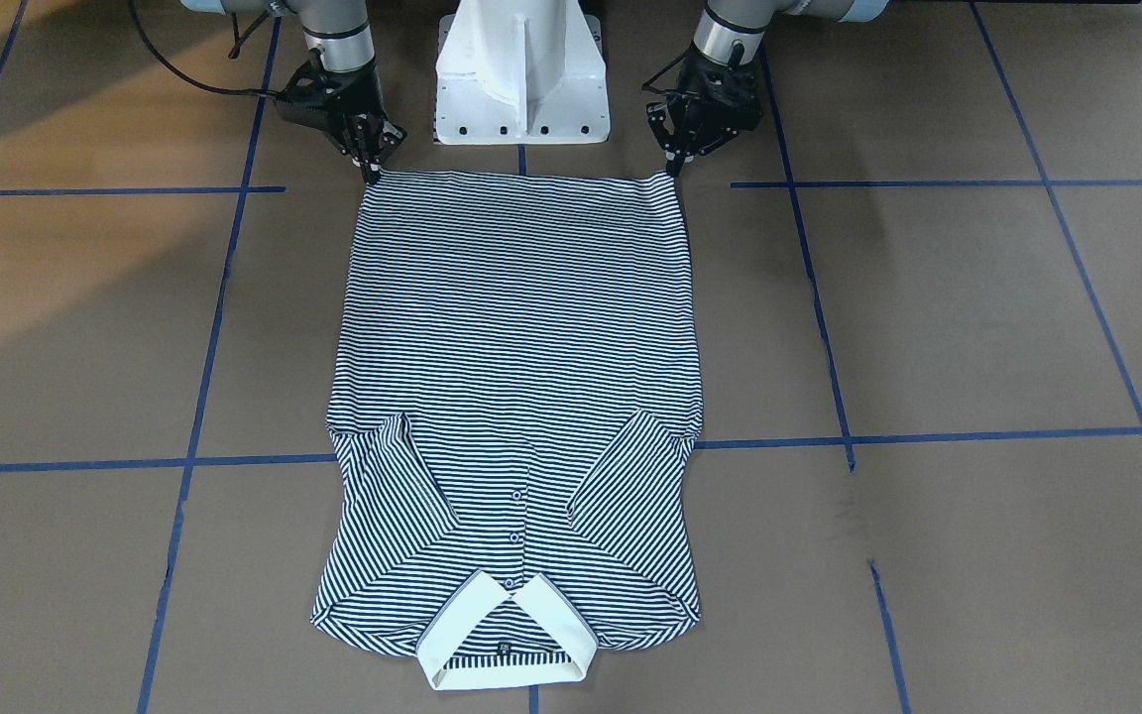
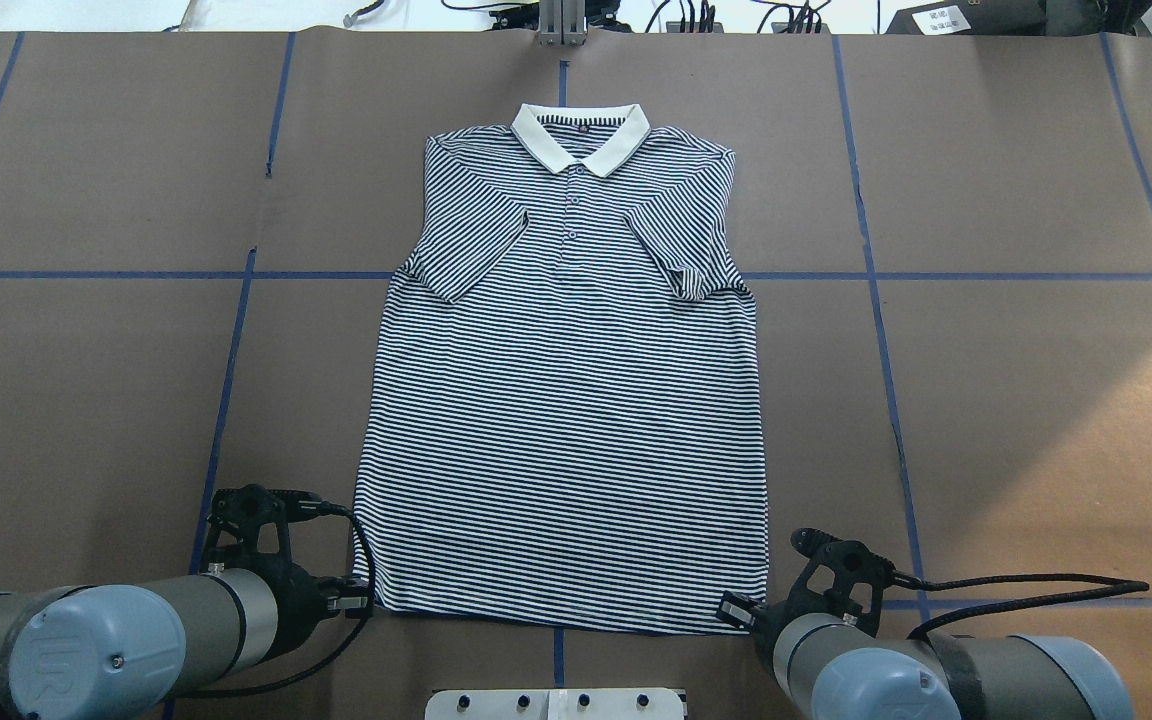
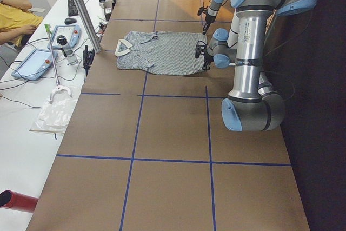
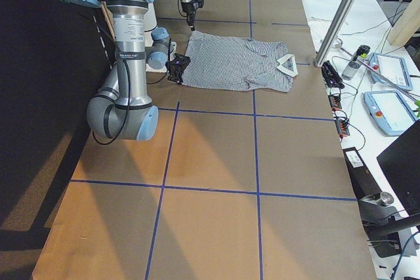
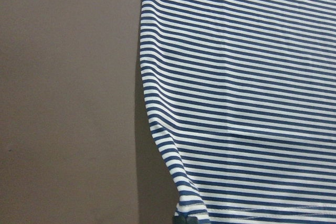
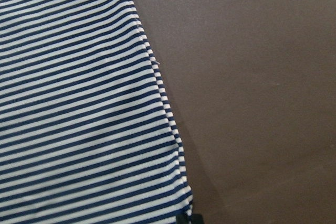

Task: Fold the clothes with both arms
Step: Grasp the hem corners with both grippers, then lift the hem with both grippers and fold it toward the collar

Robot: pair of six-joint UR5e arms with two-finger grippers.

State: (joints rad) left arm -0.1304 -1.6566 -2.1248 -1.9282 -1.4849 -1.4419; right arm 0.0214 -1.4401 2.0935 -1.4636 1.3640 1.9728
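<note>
The navy-and-white striped polo shirt [image 1: 516, 327] lies flat and face up on the brown table, with both sleeves folded in over the chest. Its cream collar [image 2: 581, 135] points away from the robot. My left gripper [image 1: 675, 171] is down at the hem corner on my left, fingertips closed on the fabric; it also shows in the overhead view [image 2: 361, 600]. My right gripper [image 1: 371, 175] is closing on the other hem corner, also seen from overhead [image 2: 738, 612]. Each wrist view shows a shirt side edge [image 5: 247, 103] [image 6: 79, 103] running down to a dark fingertip.
The white pedestal base [image 1: 521, 79] stands just behind the hem, between the arms. Blue tape lines [image 1: 928, 436] grid the brown table. A metal post [image 2: 561, 20] rises beyond the collar. Side benches hold tablets [image 4: 394, 103], and an operator in yellow [image 3: 16, 14] sits there.
</note>
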